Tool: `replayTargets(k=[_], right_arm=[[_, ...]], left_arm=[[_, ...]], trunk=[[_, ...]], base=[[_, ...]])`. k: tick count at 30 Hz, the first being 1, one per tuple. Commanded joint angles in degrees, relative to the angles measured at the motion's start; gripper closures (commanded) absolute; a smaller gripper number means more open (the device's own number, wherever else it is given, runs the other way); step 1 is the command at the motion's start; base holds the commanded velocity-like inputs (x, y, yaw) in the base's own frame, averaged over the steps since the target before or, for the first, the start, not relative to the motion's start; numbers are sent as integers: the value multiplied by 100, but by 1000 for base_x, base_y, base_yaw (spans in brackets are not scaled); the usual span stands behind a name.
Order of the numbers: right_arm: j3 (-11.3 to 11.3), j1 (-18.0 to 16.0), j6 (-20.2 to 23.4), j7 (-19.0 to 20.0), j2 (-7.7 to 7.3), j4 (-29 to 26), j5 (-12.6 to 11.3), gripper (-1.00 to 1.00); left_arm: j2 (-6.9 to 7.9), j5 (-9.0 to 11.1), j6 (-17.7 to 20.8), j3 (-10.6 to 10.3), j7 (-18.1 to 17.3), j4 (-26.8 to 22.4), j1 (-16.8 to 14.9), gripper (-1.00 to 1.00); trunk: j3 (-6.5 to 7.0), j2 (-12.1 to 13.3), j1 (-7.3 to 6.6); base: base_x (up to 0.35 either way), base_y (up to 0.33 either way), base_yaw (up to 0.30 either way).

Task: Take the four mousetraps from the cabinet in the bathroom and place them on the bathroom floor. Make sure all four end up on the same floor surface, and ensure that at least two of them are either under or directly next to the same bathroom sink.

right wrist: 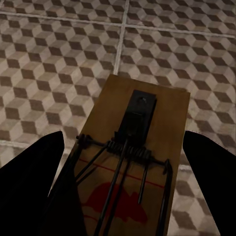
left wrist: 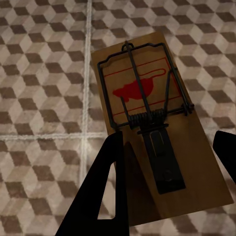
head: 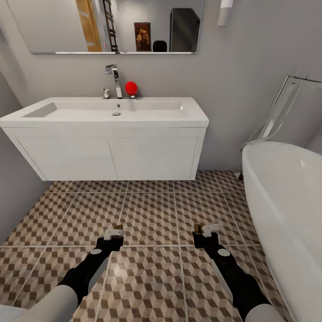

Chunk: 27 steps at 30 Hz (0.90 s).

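Observation:
My left gripper (head: 114, 232) hangs low over the bathroom floor (head: 152, 214), shut on a tan-wood mousetrap (left wrist: 147, 98) with a red mouse print and dark wire. Its black fingers (left wrist: 110, 182) flank the board. My right gripper (head: 206, 230) is level with it, further right, shut on a second mousetrap (right wrist: 142, 147), which is held above the cube-pattern tiles (right wrist: 59, 64). The white wall-hung bathroom sink (head: 107, 152) with its chrome tap (head: 114, 77) stands ahead of both grippers, with open floor under it. The cabinet is in view.
A white oval bathtub (head: 286, 197) fills the right side, close to my right arm. A red ball (head: 130, 88) sits on the sink's back ledge under a wall mirror (head: 112, 27). A grey wall closes the left side.

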Motion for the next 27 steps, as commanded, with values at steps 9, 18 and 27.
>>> replayTargets(k=[9,18,27], right_arm=[[15,-2,31,-8,-2,-10,-22,100],[16,-2,31,-8,-2,-10,-21,100],[18,-2,31,-4,-2,-10,-21,100]], left_arm=[[9,58,28,-48,49,-16,-3,100],[3,58,28,-55,-40,-68,-2,100],[2,57,9,-82,-335,-147,-1,100]], trunk=[[-248,-364,197],[-491,-725,395],[-618,-846,461]], base=[[0,0,0],[0,0,0],[0,0,0]])
